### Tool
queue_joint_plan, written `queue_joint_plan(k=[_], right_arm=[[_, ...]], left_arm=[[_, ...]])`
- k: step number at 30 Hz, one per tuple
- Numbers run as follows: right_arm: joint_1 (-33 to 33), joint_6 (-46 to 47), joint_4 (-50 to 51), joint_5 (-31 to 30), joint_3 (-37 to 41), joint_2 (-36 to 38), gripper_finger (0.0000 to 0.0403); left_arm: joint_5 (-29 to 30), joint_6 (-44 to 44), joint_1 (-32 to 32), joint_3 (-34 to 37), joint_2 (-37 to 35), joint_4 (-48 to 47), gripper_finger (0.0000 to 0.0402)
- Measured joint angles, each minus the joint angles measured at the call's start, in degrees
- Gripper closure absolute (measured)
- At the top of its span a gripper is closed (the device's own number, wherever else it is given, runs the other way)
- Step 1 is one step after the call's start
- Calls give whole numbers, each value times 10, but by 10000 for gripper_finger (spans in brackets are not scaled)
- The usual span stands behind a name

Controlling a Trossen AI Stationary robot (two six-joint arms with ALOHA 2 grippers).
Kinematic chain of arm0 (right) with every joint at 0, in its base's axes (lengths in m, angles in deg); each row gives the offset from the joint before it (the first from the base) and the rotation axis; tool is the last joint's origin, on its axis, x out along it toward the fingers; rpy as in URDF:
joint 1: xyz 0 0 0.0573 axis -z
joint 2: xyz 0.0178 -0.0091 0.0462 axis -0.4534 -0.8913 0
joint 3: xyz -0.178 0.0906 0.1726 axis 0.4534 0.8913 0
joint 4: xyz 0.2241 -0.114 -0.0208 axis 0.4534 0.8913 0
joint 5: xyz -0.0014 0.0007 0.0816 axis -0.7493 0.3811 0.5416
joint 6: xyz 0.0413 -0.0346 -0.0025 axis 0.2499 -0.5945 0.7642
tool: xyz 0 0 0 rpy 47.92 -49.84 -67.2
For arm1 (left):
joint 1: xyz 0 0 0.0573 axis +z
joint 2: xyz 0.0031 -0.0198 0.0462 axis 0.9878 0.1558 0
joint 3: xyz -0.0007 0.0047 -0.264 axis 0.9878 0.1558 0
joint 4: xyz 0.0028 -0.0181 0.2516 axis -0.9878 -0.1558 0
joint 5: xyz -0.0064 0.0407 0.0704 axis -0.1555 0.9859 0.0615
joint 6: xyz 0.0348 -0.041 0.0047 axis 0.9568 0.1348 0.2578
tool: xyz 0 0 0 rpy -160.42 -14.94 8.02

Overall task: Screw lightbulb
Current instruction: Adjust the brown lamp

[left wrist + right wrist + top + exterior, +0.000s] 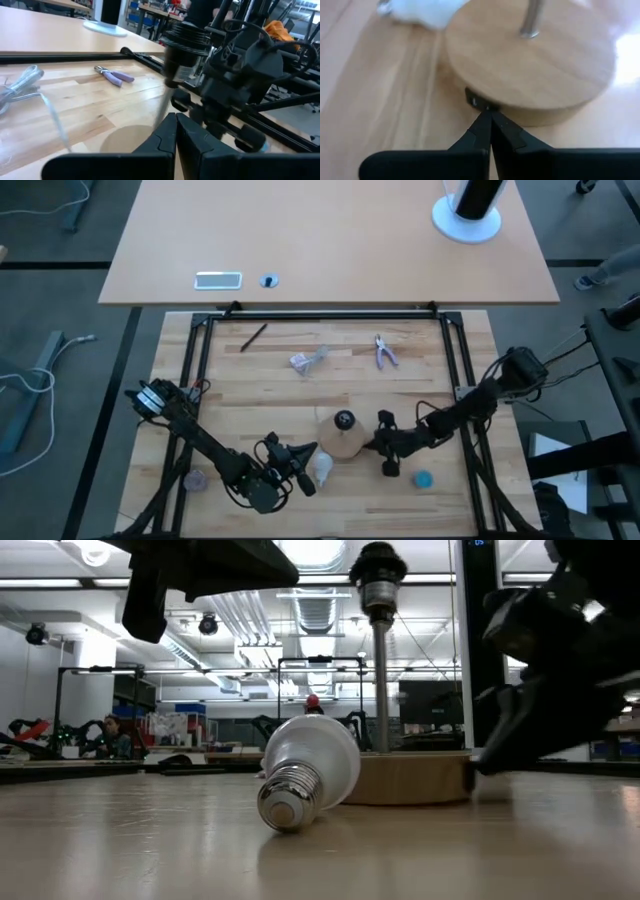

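On the table [420,395], near its front edge, we're seeing the lightbulb [305,772] lying on its side just beside the wooden disc [342,442], which carries a black socket [378,572] on a metal post. In the low view its long axis is running roughly front to back, the screw base pointing toward that camera and the frosted dome toward the disc. Left claw [303,452] is sitting fully closed on nothing, hovering just above the bulb. Right claw [490,116] is pinched shut too, empty, its tip touching the disc's rim.

The table is pale butcher-block inside a black frame; the low view is showing a lab behind with ceiling lights and a seated person [112,736].

The high view is giving us the pliers [385,352], a crumpled wrapper [305,360] and a blue cap [423,479]; only the right wrist view is showing the rim contact.
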Motion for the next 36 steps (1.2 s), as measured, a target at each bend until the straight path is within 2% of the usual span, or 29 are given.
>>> queue_joint_plan(k=[6,10,13,19,25,30,36], right_arm=[[51,-29,0,-26,-19,9,403],[74,-46,12,22,-21,19,403],[64,-40,36,57,-20,40,403],[8,-13,37,58,-20,51,403],[-4,-3,-24,38,-42,-16,403],[-4,-3,-31,33,-74,-87,403],[-1,2,-45,-33,-98,-137,403]], left_arm=[[0,11,0,0,0,-6,401],[0,10,-5,0,-1,-9,401],[0,9,-12,0,-3,-13,401],[1,-12,-11,5,-3,-33,401],[43,-27,-7,6,-3,-32,401],[60,-39,-7,7,-3,-32,401],[61,-38,-7,8,-3,-33,401]])
